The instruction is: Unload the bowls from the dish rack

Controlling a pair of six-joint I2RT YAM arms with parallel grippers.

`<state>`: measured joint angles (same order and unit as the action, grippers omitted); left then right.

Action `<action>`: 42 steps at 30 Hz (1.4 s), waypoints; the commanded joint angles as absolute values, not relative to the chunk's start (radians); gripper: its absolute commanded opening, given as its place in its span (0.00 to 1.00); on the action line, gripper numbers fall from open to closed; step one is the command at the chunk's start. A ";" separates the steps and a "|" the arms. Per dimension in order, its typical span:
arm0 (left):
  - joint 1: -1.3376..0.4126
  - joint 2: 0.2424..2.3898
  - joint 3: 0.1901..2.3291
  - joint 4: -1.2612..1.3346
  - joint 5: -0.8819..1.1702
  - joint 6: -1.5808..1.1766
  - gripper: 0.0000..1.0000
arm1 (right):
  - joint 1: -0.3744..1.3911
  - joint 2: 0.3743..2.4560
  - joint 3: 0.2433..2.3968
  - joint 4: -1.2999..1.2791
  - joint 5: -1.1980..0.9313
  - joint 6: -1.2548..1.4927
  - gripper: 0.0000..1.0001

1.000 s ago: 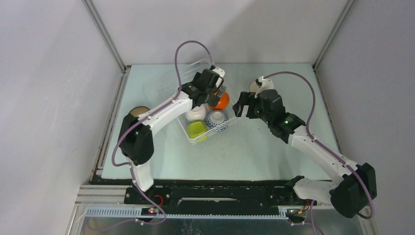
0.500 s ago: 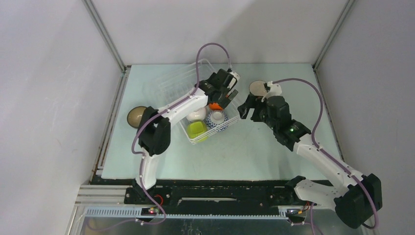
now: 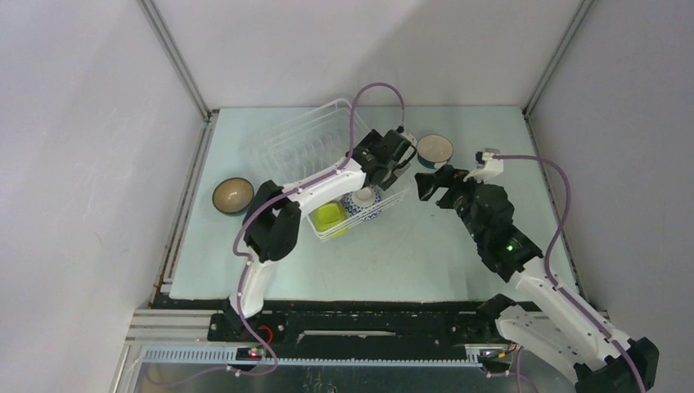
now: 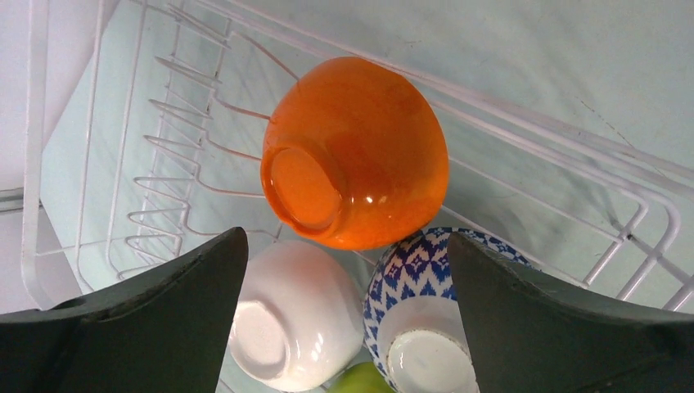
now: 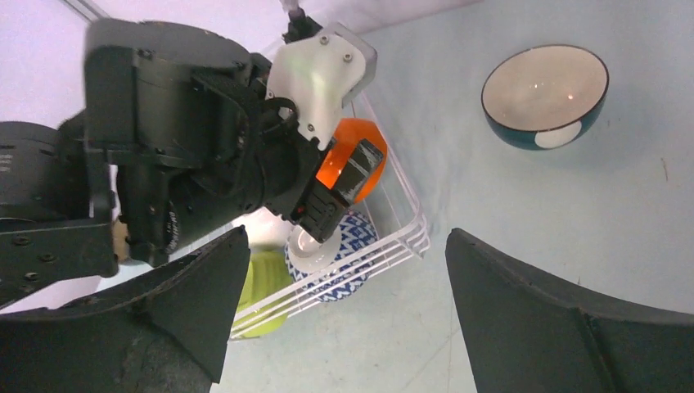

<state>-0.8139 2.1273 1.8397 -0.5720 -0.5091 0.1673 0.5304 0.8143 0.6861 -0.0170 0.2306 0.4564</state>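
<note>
Orange bowl lies tipped in the dish rack, touching a white bowl and a patterned bowl. The left gripper hovers over them, jaws spread wide, holding nothing. Just right of the rack, the right gripper gapes empty near a teal bowl upright on the counter.

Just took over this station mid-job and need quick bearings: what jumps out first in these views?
The orange bowl, tipped foot-up in the dish rack, sits framed by the open left gripper, with a white bowl and a blue-and-white patterned bowl crowded beside it. Two bowls stand upright on the table: a teal bowl right of the rack, a dark bowl left of it.
</note>
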 commanded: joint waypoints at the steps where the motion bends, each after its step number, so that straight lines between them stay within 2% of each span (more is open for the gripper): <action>1: -0.826 2.146 1.904 -0.515 -0.587 0.176 1.00 | 0.526 0.768 0.668 0.052 0.274 0.468 0.97; 19: -0.828 2.262 1.985 -0.501 -0.581 0.171 1.00 | 0.526 0.763 0.669 0.058 0.260 0.457 0.98; 27: -0.828 2.334 2.037 -0.505 -0.686 0.168 1.00 | 0.525 0.760 0.669 0.059 0.257 0.453 0.98; 42: -0.811 2.338 2.005 -0.474 -0.705 0.137 1.00 | 0.523 0.759 0.669 0.054 0.250 0.451 0.98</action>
<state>-0.8234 2.3325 1.9919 -0.4866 -0.7010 0.1547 0.5297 0.7677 0.6701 0.0204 0.2497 0.4545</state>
